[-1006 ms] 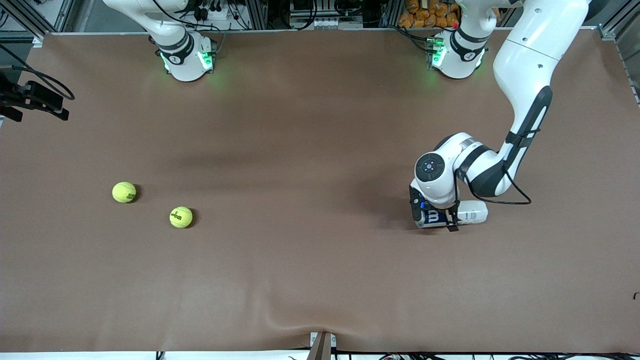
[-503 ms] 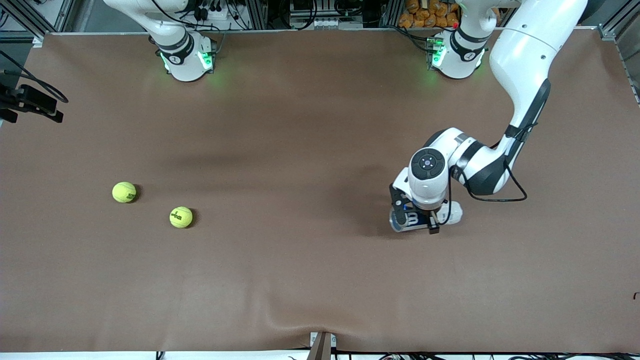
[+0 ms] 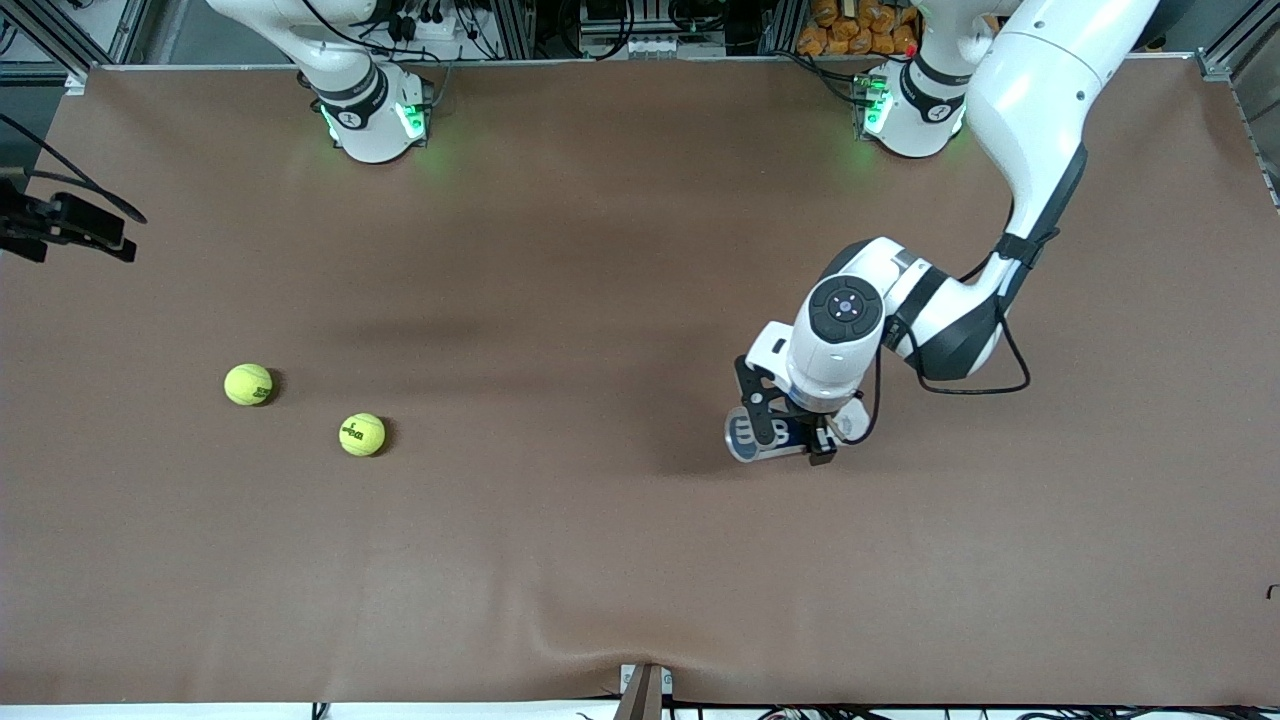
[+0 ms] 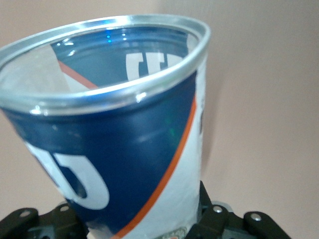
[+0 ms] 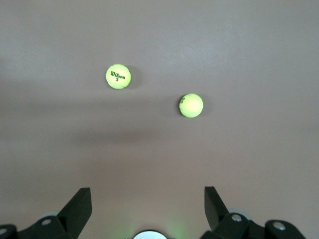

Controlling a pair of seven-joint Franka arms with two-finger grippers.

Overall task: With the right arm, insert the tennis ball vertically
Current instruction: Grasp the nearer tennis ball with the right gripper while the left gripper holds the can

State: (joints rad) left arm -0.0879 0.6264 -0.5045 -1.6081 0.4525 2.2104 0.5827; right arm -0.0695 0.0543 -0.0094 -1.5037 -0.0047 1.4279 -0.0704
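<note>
Left gripper (image 3: 790,437), clamped on the can (image 3: 745,437), is carrying it toward the table's middle, mouth tipping up. Right gripper (image 5: 148,201) hovers spread wide above the two balls (image 3: 362,434) (image 3: 248,384) resting on the table; no pickup yet

Brown mat (image 3: 560,250) covers table; aluminium framing (image 3: 520,25) along edge.
</note>
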